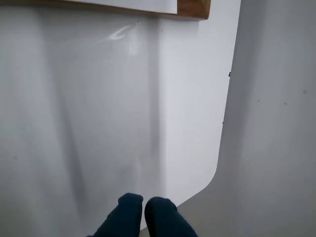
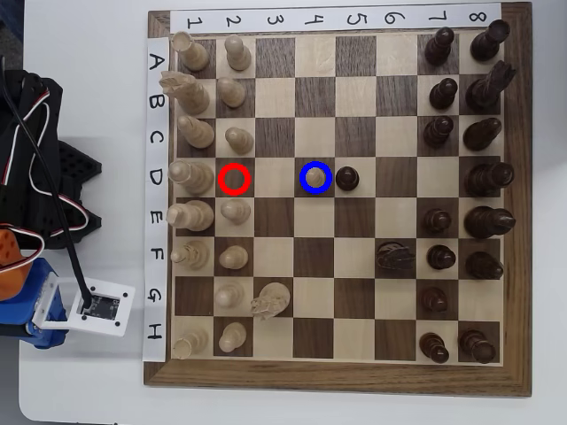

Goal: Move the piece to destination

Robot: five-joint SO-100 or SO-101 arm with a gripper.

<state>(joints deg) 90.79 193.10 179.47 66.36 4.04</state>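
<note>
In the overhead view the pale pawn (image 2: 315,177) stands on the blue-ringed square (image 2: 304,165), just beside a dark pawn (image 2: 347,177). In the wrist view the gripper (image 1: 143,207) hangs over the bare white counter (image 1: 98,123), fingertips closed together, holding nothing.

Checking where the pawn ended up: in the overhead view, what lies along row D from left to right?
Tall pale cream wooden piece → red ring → small pale cream wooden pawn standing inside the blue ring → small dark brown wooden pawn → tall dark brown wooden piece.

Claw (image 1: 143,206) tips together, empty.
</note>
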